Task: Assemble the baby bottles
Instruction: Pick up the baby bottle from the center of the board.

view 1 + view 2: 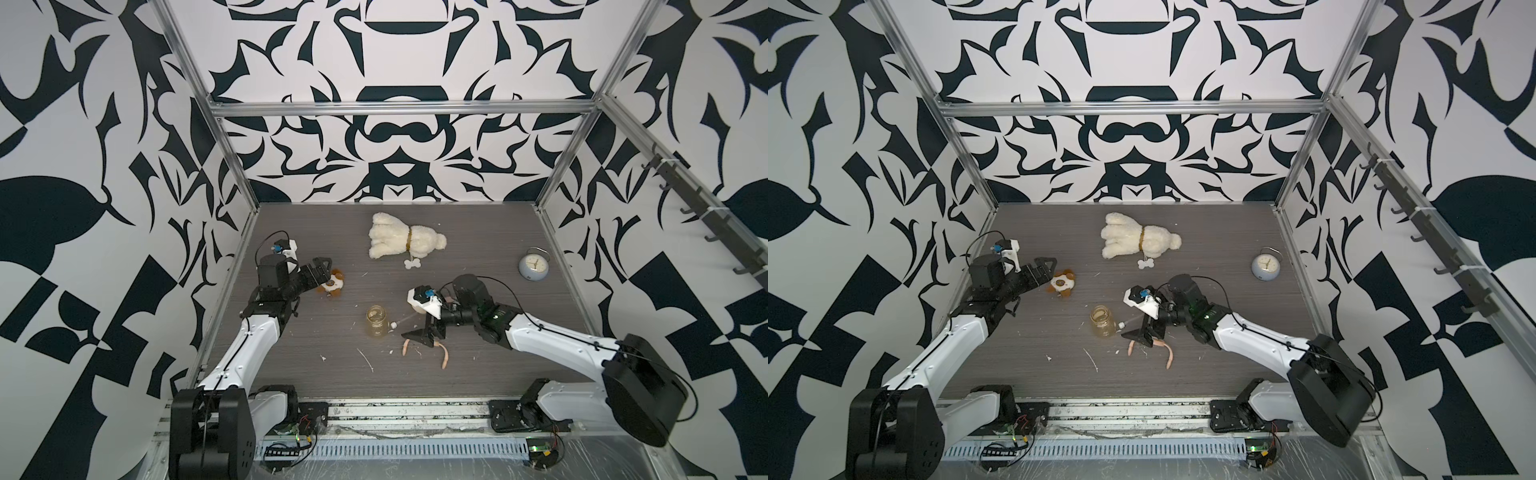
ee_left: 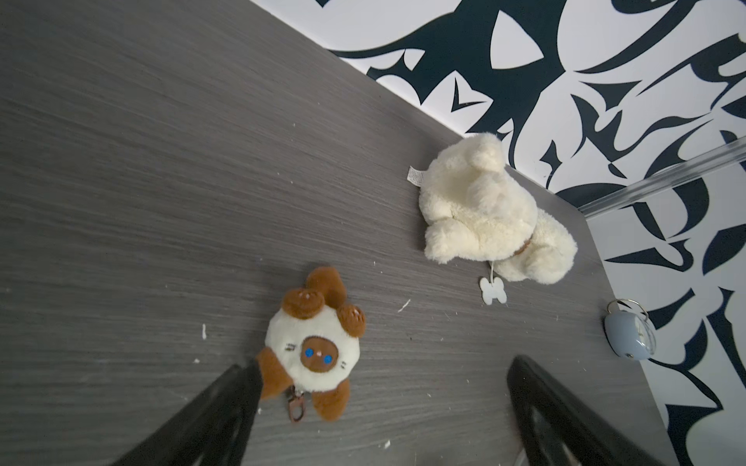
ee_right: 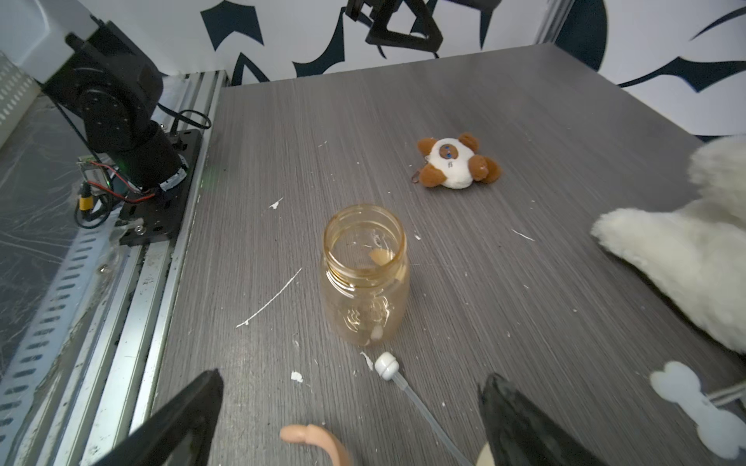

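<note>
The amber bottle body [image 1: 377, 321] [image 1: 1102, 322] [image 3: 365, 278] stands upright and uncapped mid-table. Just in front of it lies the straw's white tip [image 3: 386, 365] [image 1: 392, 324], and the clear straw runs back under my right gripper [image 3: 351, 381] [image 1: 409, 326], which is open and raised above the table. The cream collar [image 3: 482, 456] shows only as an edge by one finger. The peach handle piece [image 3: 315, 437] [image 1: 444, 355] [image 1: 1169, 357] lies under that gripper. My left gripper [image 2: 381, 367] [image 1: 322, 268] is open and empty at the far left.
A small brown-and-white plush toy [image 2: 313, 351] [image 1: 332, 284] lies on the table near the left gripper. A white plush dog [image 1: 403, 241] with a bone tag [image 1: 411, 263] lies at the back. A pale-blue alarm clock [image 1: 534, 266] stands back right. Metal frame posts edge the table.
</note>
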`<state>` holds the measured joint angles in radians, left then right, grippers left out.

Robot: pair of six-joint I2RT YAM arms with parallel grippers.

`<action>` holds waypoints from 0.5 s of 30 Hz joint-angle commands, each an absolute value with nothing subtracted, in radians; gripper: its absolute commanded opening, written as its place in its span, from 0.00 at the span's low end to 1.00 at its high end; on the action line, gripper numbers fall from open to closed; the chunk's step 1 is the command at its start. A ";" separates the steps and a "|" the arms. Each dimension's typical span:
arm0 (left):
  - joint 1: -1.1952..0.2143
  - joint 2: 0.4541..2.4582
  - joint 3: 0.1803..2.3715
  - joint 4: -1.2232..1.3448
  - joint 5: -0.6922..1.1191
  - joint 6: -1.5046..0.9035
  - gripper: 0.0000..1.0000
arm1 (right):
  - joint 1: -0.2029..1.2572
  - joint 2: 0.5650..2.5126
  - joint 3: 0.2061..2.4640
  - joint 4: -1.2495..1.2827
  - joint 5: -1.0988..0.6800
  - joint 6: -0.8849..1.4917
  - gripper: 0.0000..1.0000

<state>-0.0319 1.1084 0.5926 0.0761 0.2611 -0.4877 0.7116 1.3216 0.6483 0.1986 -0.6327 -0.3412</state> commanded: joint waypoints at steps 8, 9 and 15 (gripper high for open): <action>-0.071 1.024 0.548 0.030 0.301 -0.555 0.99 | 0.768 1.608 0.937 0.087 -0.752 -0.482 0.99; -0.072 1.018 0.545 0.028 0.302 -0.556 0.99 | 0.772 1.626 0.951 0.085 -0.739 -0.483 0.99; -0.072 0.996 0.552 0.005 0.301 -0.529 0.99 | 0.799 1.748 1.057 0.026 -0.677 -0.484 0.98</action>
<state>-0.0704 1.0153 0.5613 0.0250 0.2890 -0.5426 0.7834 1.7329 0.9939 0.0700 -0.6937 -0.4603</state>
